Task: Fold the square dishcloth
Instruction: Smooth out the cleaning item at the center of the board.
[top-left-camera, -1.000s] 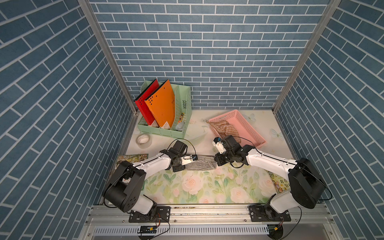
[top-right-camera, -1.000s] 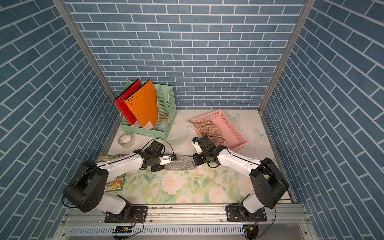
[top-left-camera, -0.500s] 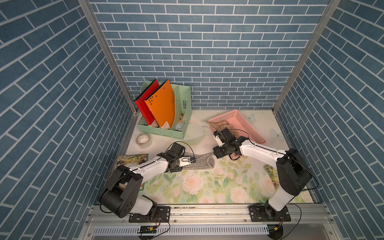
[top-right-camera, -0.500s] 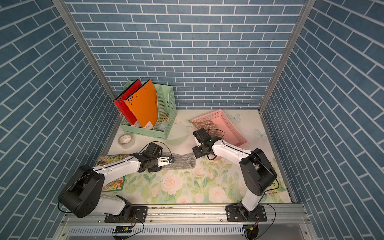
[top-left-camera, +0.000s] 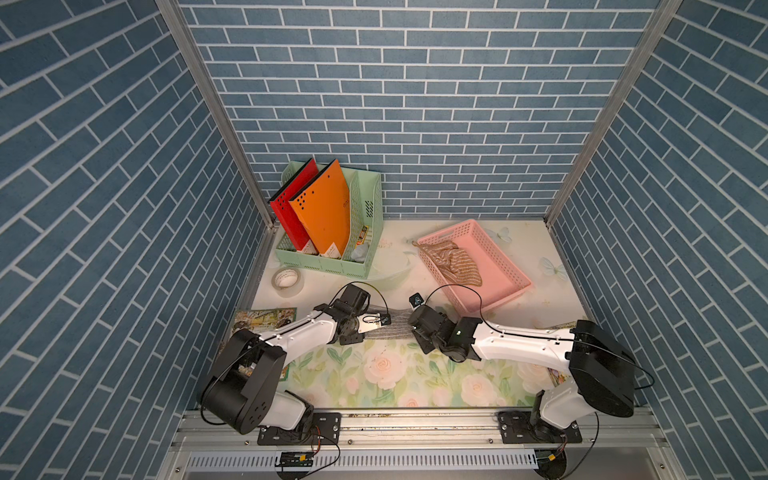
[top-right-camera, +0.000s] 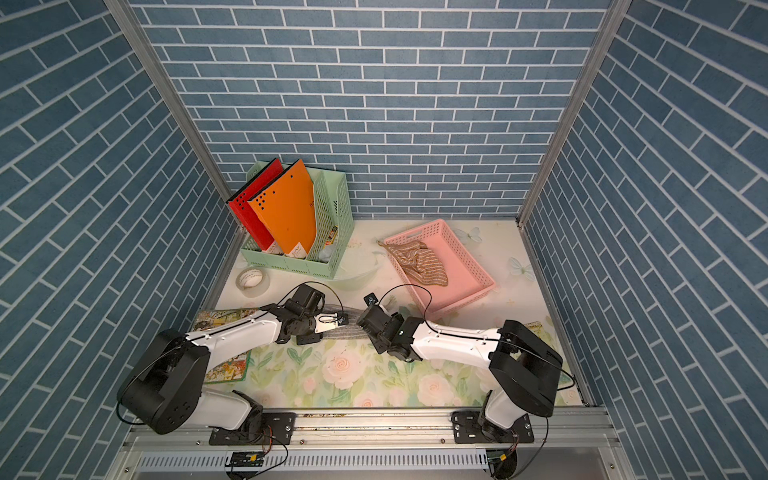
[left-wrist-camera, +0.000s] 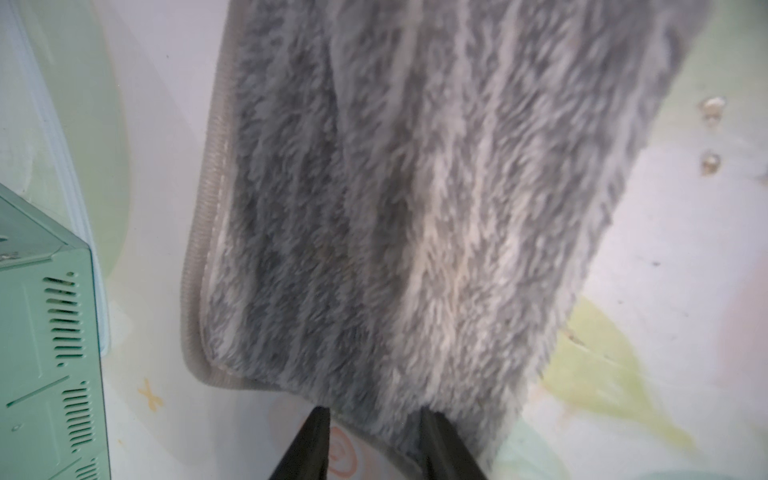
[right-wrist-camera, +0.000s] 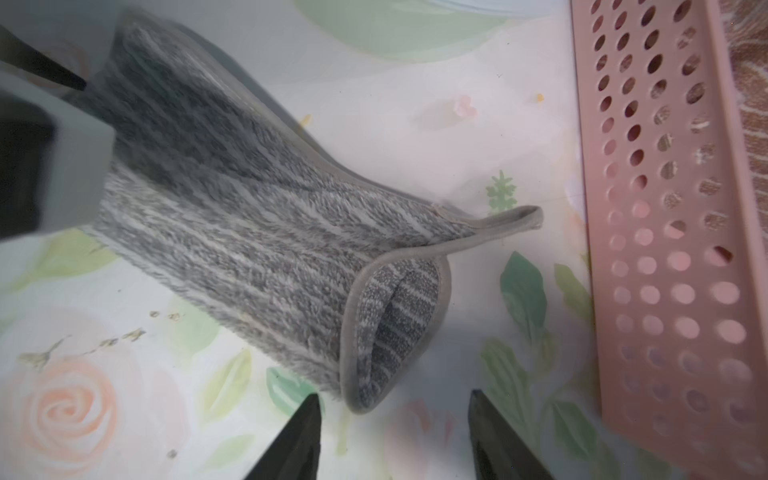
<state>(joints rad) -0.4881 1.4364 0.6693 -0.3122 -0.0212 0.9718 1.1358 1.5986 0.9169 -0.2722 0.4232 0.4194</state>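
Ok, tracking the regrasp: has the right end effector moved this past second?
Yes, the right end effector pulled away from the pink basket, frontward.

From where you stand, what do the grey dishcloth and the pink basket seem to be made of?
The grey dishcloth: soft, fuzzy fabric, likely microfibre or terry; matte pile in grey-white streaks, stitched tape edging.
The pink basket: rigid moulded plastic, probably; smooth, slightly glossy wall pierced by even round holes.

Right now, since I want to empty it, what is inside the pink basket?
A crumpled brown striped cloth lies in the pink basket, with one corner reaching over its rim. Anything under the cloth is hidden.
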